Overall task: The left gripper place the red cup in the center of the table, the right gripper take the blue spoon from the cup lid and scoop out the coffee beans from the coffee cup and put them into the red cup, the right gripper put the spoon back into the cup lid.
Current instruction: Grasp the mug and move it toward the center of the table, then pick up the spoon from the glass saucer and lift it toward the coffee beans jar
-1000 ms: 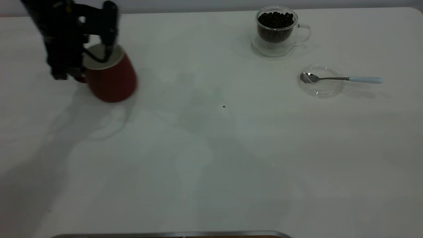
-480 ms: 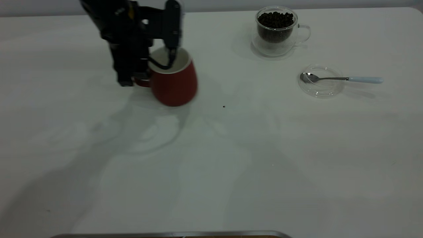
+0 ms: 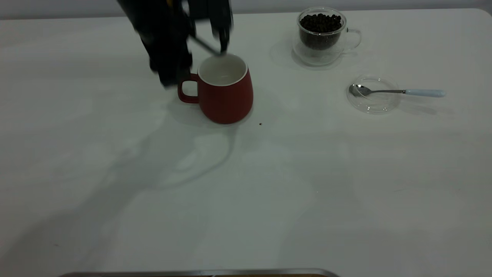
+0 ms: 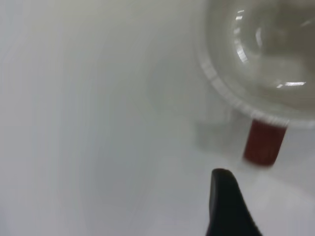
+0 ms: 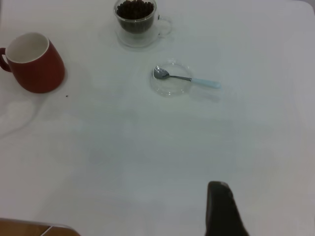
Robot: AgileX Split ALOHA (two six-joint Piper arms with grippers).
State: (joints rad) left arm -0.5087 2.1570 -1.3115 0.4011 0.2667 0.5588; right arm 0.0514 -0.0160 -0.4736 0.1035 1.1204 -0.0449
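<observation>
Step in hand: red cup [image 3: 226, 90] standing upright on the tabletop [image 3: 269, 184] near the middle, placement seemingly done; empty inside.
Left tool [image 3: 192, 57]: blurred, above and behind the cup's handle side, apparently clear of the cup; fingers apart or together cannot be told.
Right tool [image 5: 224, 211]: parked high over the near tabletop; finger state cannot be told.
Blue spoon [image 3: 399, 92]: bowl in the cup lid [image 3: 373, 95], handle sticking out.
Coffee cup [image 3: 322, 35]: full of coffee beans [image 3: 320, 22], behind the lid.
Next move: probably right tool down to the spoon handle, a low, thin grasp.
</observation>
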